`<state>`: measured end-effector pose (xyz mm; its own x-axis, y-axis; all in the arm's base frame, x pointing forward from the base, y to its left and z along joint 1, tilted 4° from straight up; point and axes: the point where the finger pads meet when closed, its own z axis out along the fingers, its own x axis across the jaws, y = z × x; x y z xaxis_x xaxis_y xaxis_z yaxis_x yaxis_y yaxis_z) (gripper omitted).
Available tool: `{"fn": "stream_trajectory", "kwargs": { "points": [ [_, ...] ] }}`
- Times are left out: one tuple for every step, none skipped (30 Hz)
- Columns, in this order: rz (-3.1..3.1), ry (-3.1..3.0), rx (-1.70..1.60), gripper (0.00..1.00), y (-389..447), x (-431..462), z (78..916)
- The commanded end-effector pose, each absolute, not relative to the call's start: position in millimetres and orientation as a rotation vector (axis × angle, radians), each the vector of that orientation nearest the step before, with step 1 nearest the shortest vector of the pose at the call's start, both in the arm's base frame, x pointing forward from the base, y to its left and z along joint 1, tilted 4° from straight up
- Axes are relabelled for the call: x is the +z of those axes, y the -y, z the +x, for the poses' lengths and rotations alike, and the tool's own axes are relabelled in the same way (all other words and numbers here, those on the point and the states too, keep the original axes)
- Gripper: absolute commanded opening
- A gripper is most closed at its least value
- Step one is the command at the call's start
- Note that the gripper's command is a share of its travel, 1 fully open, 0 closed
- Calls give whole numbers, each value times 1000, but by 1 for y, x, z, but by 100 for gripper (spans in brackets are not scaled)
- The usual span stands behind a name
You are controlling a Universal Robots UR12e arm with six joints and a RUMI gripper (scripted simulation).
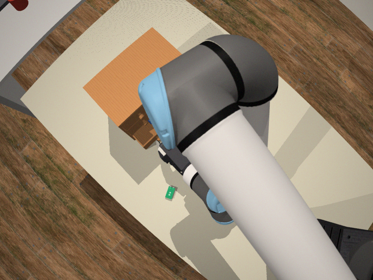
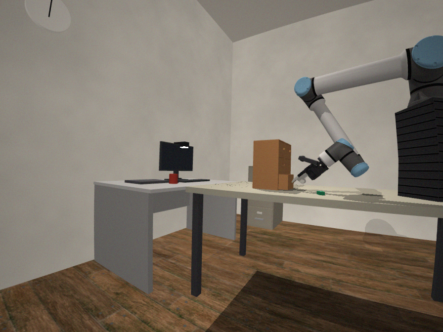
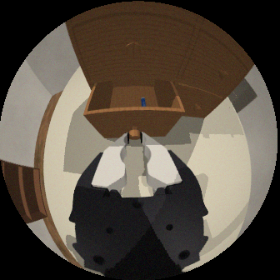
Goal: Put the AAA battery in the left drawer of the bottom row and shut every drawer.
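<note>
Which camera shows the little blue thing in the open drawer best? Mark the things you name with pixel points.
The wrist view: it looks into the open drawer (image 1: 145, 146) (image 2: 285, 181) (image 3: 133, 122), where the blue item (image 1: 149, 121) (image 3: 143, 102) lies mostly in sight. The top view catches only a blue sliver beside the arm. The exterior view shows none; the drawer's side hides it.
</note>
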<state>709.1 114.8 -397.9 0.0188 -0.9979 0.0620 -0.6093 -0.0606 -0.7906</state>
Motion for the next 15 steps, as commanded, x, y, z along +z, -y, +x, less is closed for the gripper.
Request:
{"fn": "stream_trajectory", "kwargs": {
  "points": [
    [-1728,-1645,-876,7,-115,-397,711],
    [-1728,-1645,-876,7,-115,-397,711],
    [-1728,-1645,-876,7,-115,-397,712],
    [-1728,-1645,-876,7,-115,-397,712],
    [-1728,-1645,-876,7,-115,-397,713],
    [-1728,-1645,-876,7,-115,-397,713],
    [-1728,-1645,-876,7,-115,-397,714],
    [-1728,-1645,-876,7,-115,-397,715],
    [-1728,-1645,-876,7,-115,-397,715],
    [-1728,-1645,-876,7,-115,-397,716],
    [-1728,-1645,-876,7,-115,-397,716],
    [-1728,-1645,-876,7,-115,-397,717],
    [-1728,-1645,-876,7,-115,-397,717],
    [-1728,-1645,-876,7,-115,-397,718],
    [-1728,-1645,-876,7,-115,-397,719]
  ]
}}
